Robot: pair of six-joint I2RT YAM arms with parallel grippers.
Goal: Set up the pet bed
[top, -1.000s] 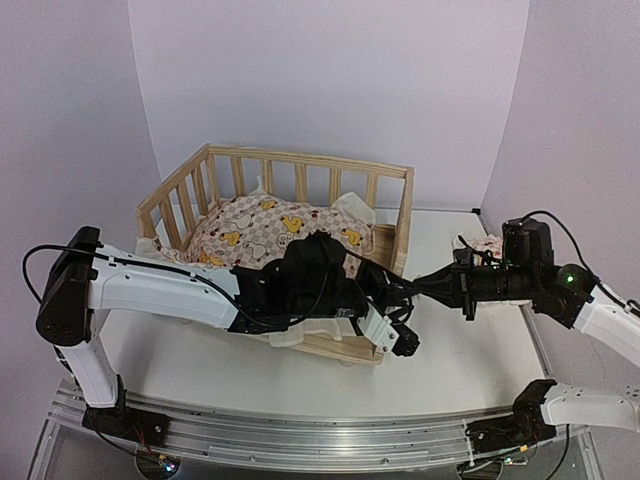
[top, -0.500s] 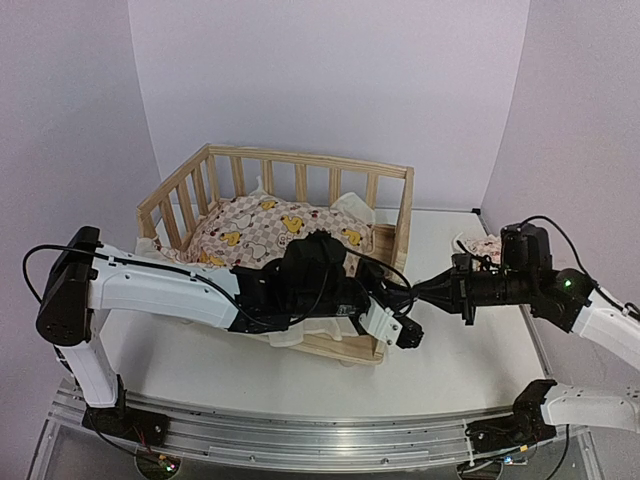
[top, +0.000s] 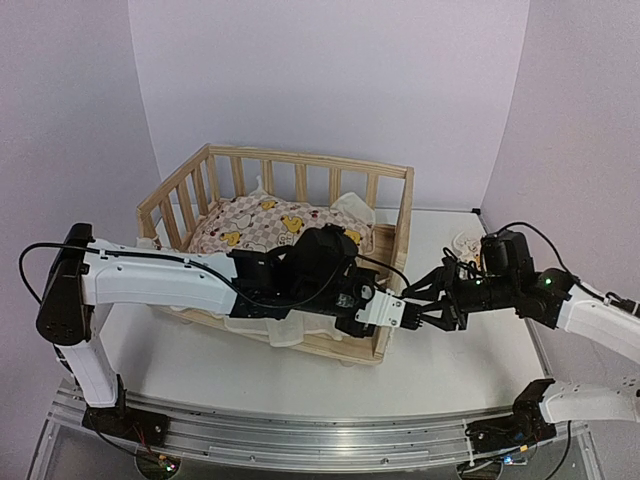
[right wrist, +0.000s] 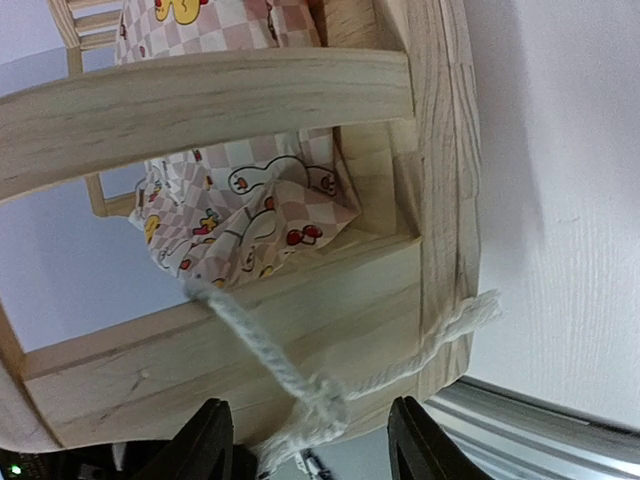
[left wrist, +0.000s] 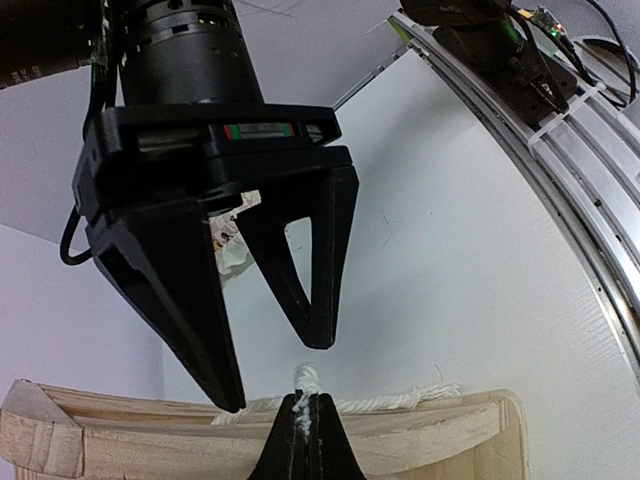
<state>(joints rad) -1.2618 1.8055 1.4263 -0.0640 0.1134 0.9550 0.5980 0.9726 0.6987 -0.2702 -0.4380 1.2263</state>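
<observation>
Top external view: the pet bed (top: 300,160), a light-wood crib with slatted sides, stands on the white counter (top: 470,360) toward its far left corner. A pink-checked cushion (top: 265,225) printed with yellow ducks lies inside it. Both my arms reach to the bed's near right corner, and their tips meet there.

Left wrist view: my left gripper (left wrist: 303,425) is clenched on a white twisted cord (left wrist: 380,402), which lies across the bed's right side. Facing it from above is my right gripper (left wrist: 272,372), its two black fingers spread apart and holding nothing.

Right wrist view: the cord runs down from the cushion's edge, bunches into a loose knot (right wrist: 322,400) between my spread right fingers, and passes round the wooden corner post (right wrist: 445,150). A frayed end lies against the counter just beside the post.

I judge the step in hand to be tying the cushion down to the frame at this corner. The cushion is already in the bed, so this is late work. Next, I think my right gripper needs to settle over the knot or the free end and close. Then I would pull gently away from my left, snug without dragging the bed. A miss would leave the cord slack.
</observation>
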